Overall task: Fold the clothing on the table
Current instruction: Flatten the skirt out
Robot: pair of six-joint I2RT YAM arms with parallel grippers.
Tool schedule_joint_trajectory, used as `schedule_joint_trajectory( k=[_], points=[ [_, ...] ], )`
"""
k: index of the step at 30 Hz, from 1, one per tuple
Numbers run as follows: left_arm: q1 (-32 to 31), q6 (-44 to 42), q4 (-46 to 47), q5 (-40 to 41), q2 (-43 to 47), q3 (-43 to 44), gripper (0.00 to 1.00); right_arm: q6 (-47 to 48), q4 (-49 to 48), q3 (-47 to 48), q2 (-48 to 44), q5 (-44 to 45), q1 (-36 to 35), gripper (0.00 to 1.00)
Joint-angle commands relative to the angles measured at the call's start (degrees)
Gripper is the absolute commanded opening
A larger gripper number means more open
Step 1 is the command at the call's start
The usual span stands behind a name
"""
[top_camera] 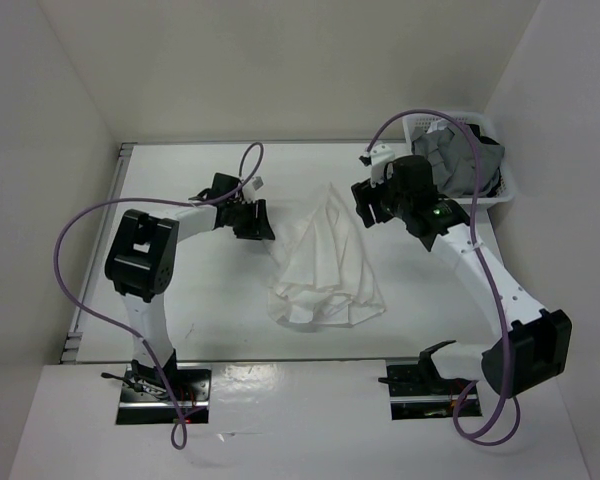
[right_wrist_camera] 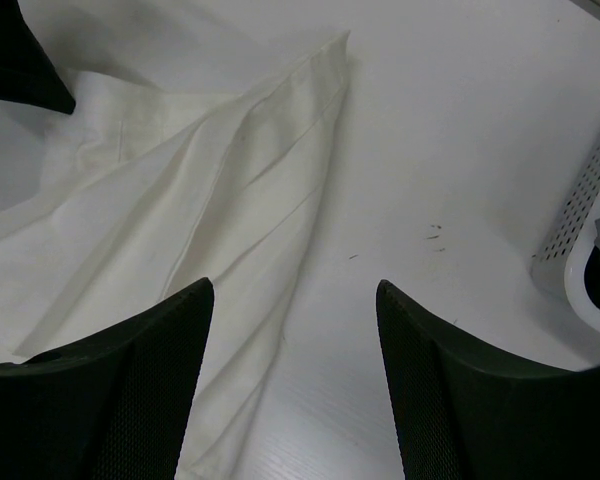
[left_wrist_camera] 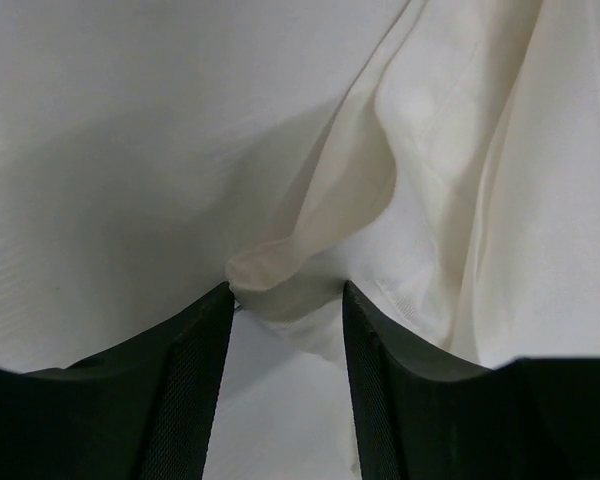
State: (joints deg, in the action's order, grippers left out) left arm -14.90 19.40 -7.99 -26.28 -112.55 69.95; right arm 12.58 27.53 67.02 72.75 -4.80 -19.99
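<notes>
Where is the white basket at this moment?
In the top view, the white basket sits at the far right corner of the table, holding a grey garment; the white skirt lies apart, to its left at mid-table.

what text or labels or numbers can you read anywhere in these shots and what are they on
None: no view shows readable text.
The white skirt, the table, the basket, the left arm and the right arm carry no visible print.
The small white tags on the purple cables are too small to tell whether they bear writing.
</notes>
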Motion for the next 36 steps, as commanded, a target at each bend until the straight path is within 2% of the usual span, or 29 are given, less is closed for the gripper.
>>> schedule_joint_trajectory(
  k=[1, 6, 7, 9, 10, 11, 14, 16, 20, 26, 36],
  points=[
    [-1.45, 0.9, -0.8, -0.44, -4.25, 0.36, 0.55, 0.69, -2.13, 0.04, -3.14, 0.75, 0.3, 0.71],
    [-1.45, 0.38, -1.41, 0.18, -4.25, 0.36, 0.44, 0.69, -2.66, -1.02, -3.14, 0.75, 0.3, 0.71],
    [-1.45, -0.23, -2.02, 0.18, -4.78, 0.36, 0.36, 0.69, -2.66, -1.02, -3.14, 0.75, 0.3, 0.71],
    [-1.45, -1.72, -3.87, 0.18, -4.78, 0.36, 0.27, 1.21, -3.18, -1.02, -3.14, 1.28, 0.3, 0.71],
    [-1.45, -2.43, -4.57, 0.18, -4.78, 1.06, 0.17, 1.22, -3.18, -1.02, -2.62, 1.8, 0.3, 0.71],
    [-1.45, -3.04, -5.8, 0.79, -4.26, 1.06, 0.11, 1.22, -3.71, -1.02, -1.83, 1.81, 0.3, 0.71],
    [-0.75, -5.24, -7.04, 1.67, -2.86, 1.77, 0.0, 1.22, -5.11, -1.02, 1.15, 3.03, 0.3, 0.72],
    [-0.14, -5.94, -7.56, 2.81, -2.24, 1.77, 0.0, 0.52, -5.73, 0.63, 3.96, 4.09, 0.3, 0.72],
    [-0.13, -7.36, -9.15, 2.82, -1.71, 1.77, 0.0, -0.8, -6.26, 6.09, 15.3, 4.89, 0.3, 0.72],
    [-0.13, -8.94, -9.68, 4.22, 0.57, 1.24, 0.0, -3.0, -6.0, 17.16, 29.0, 6.2, -0.92, 0.66],
    [-0.66, -8.94, -9.68, 4.22, 0.05, 1.77, 0.0, -4.58, -7.23, 25.34, 37.01, 3.84, -2.78, 0.64]
  ],
)
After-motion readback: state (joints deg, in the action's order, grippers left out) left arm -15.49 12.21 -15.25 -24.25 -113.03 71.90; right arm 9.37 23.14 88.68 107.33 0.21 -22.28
